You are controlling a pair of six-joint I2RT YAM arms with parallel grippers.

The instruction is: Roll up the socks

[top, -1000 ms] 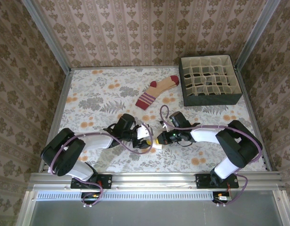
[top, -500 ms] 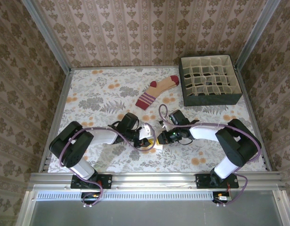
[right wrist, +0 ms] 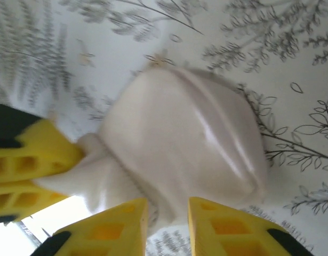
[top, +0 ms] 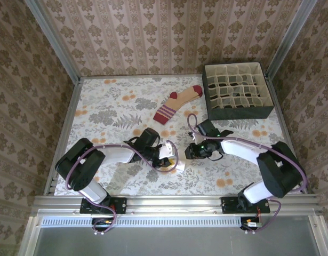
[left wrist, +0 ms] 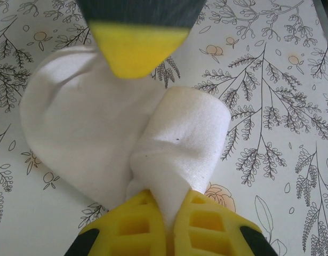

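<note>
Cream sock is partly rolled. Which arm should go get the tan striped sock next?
Right. The right gripper is open beside the cream sock, holding nothing, and the tan sock lies beyond it. The left gripper is shut on the cream sock's fold; moving it would likely undo the roll.

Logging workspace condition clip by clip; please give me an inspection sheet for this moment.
Surface: floral-print table, no spills seen.
Job's things: white sock partly rolled, between the two hands; tan sock lying flat farther back.
Clutter: divider box at the far right corner; nothing else seen.
Hands: left hand shut on the white sock's fabric; right hand parted at the sock's rounded end.
Cables: purple cables loop along both arms.
Surroundings: patterned walls, metal frame rail in front.
</note>
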